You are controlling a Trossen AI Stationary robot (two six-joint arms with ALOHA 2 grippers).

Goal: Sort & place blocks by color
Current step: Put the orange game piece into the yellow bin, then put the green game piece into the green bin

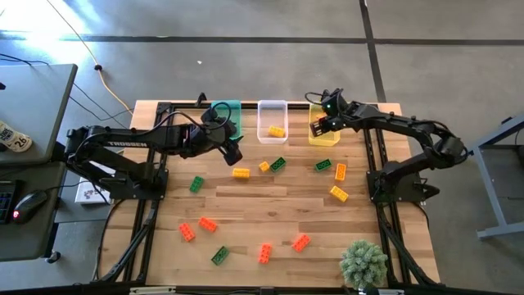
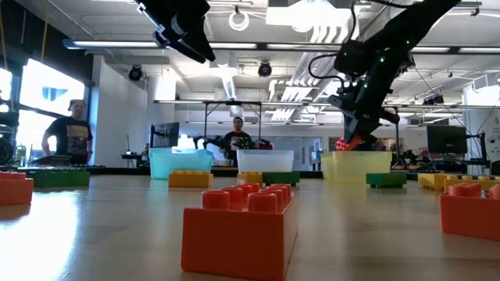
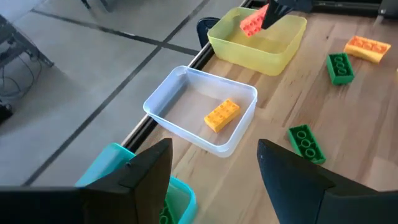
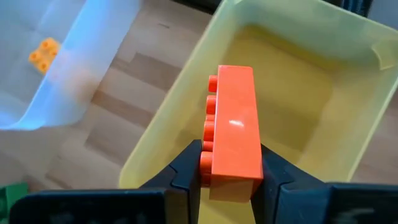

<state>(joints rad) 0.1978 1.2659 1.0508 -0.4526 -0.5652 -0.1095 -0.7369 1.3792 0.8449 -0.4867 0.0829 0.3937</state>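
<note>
From above, I see my right tool [image 1: 320, 124] over the yellow bin [image 1: 324, 138], my left tool [image 1: 232, 152] beside the teal bin [image 1: 232, 110]; loose blocks [image 1: 300, 242] scatter across the table [image 1: 270, 205]. Left wrist: my fingers [image 3: 149, 168] spread wide, empty, facing the clear bin [image 3: 163, 99] holding a yellow block [image 3: 222, 115]. Right wrist: my tool clamps an orange block [image 4: 235, 132] above the yellow bin.

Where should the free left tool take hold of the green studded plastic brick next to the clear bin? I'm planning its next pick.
Grip the green studded plastic brick across its two long smooth sides, coming straight down from above. It lies flat, studs up, with bare wood on both long sides; the clear plastic bin sits apart from it. The left tool is open.
</note>
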